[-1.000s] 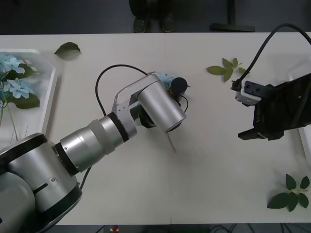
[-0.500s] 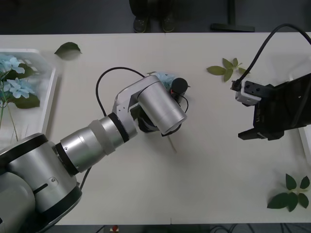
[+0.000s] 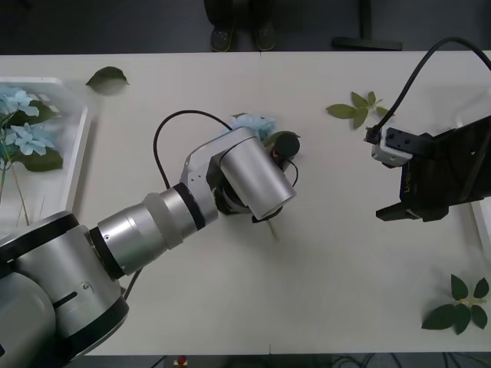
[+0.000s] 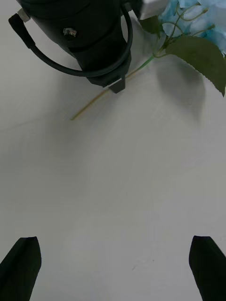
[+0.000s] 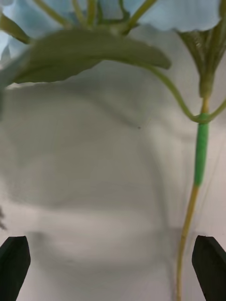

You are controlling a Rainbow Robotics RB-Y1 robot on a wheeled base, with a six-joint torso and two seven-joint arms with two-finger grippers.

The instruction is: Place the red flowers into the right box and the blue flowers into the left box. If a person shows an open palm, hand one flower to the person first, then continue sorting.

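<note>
1. Front view puts the left arm (image 3: 230, 184) reaching from the lower left corner up toward the middle of the table (image 3: 345, 268), its silver forearm angled up and right, wrist bent down over a blue flower (image 3: 257, 124).
2. Left gripper (image 5: 113, 263): in the left wrist view its two black fingertips (image 5: 14, 261) sit at the two lower corners, spread wide, with nothing between them; the flower's stem runs just inside one fingertip, not clamped.
3. Right gripper (image 4: 113, 263) hangs at the right edge of the front view, mid-height, over bare table; its black fingertips (image 4: 207, 263) are likewise wide apart and empty.
4. That blue flower lies flat near frame centre; its pale head points to the upper middle of the frame, and its thin stem slants down and right, the tip poking out below the left wrist. A broad green leaf lies beside the head.
5. Two more blue flowers (image 3: 23, 138) lie in the left box (image 3: 77, 165) at the left edge, heads toward the top, stems toward the bottom.
6. Right box (image 3: 485, 222) shows as a white rim at the far right edge.
7. Loose leaf sprigs (image 3: 357, 109) lie at upper right, lower right and upper left; the table's middle and lower stretch between the arms is open.
</note>
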